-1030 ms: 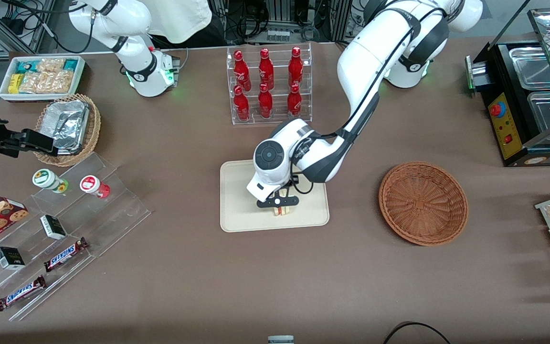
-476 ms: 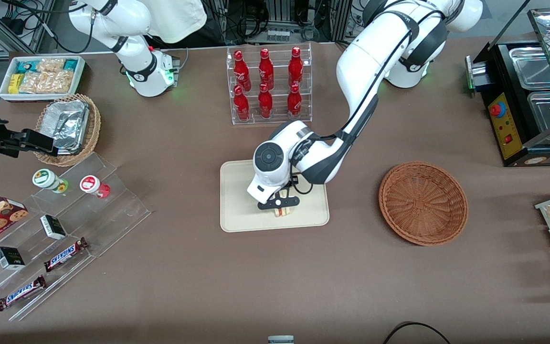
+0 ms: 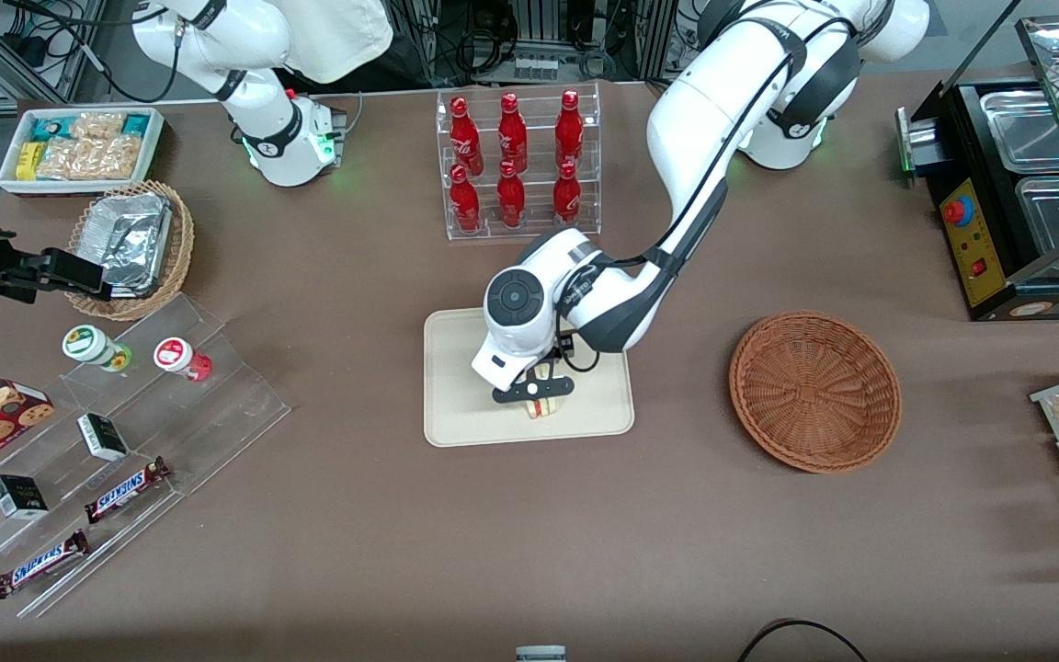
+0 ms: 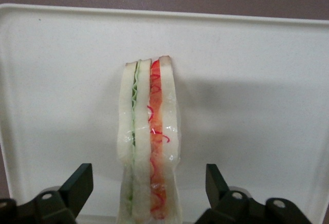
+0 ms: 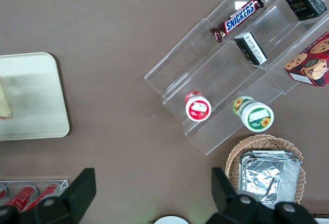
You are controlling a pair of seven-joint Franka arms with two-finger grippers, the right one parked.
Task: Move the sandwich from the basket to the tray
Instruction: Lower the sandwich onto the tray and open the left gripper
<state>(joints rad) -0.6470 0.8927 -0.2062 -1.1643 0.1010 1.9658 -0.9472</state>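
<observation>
The sandwich (image 3: 543,407) stands on its edge on the cream tray (image 3: 461,368), near the tray's middle. My left gripper (image 3: 534,390) is right above it, open. In the left wrist view the sandwich (image 4: 149,131) shows pale bread with green and red layers, standing on the tray (image 4: 247,106). The gripper (image 4: 147,176) straddles it with its black fingers (image 4: 79,185) apart from the bread on both sides. The reddish-brown basket (image 3: 814,391) lies toward the working arm's end of the table, with nothing in it.
A clear rack of red bottles (image 3: 516,165) stands farther from the front camera than the tray. Clear display steps (image 3: 116,441) with candy bars and cups, a tan basket with a foil container (image 3: 130,244) and a white snack box (image 3: 79,147) lie toward the parked arm's end. A black food warmer (image 3: 1017,184) stands at the working arm's end.
The left wrist has shifted very slightly toward the parked arm's end. The sandwich stays in place on the tray.
</observation>
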